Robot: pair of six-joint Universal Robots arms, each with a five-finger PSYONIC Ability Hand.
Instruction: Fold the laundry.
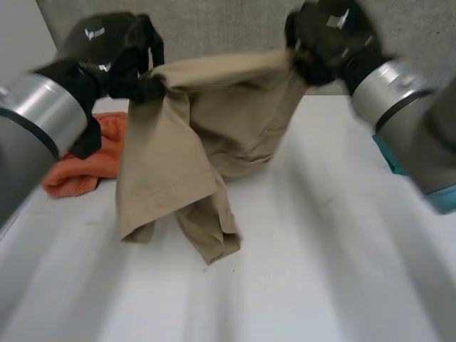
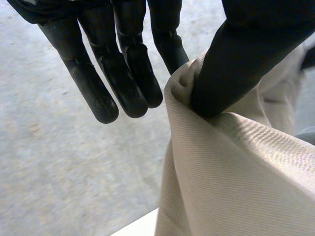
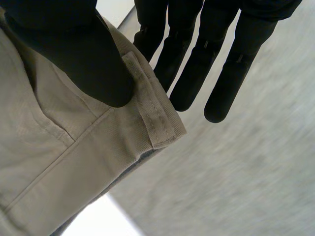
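Note:
Beige trousers (image 1: pixel 206 135) hang in the air above the white table (image 1: pixel 328 271), their lower end hanging free above the tabletop. My left hand (image 1: pixel 117 60) grips one top corner and my right hand (image 1: pixel 320 35) the other, so the side of the trousers stretches between them. In the left wrist view my left hand (image 2: pixel 241 54) pinches the cloth (image 2: pixel 236 172) between thumb and one finger, while the other fingers (image 2: pixel 123 73) stay straight. In the right wrist view my right hand (image 3: pixel 69 44) presses its thumb on the waistband (image 3: pixel 88 147) beside a belt loop (image 3: pixel 150 110), pinching it.
An orange cloth (image 1: pixel 85 167) lies crumpled at the table's left side, behind my left arm. A teal object (image 1: pixel 390 155) peeks out beside my right arm. A grey wall (image 1: pixel 214 25) stands behind the table.

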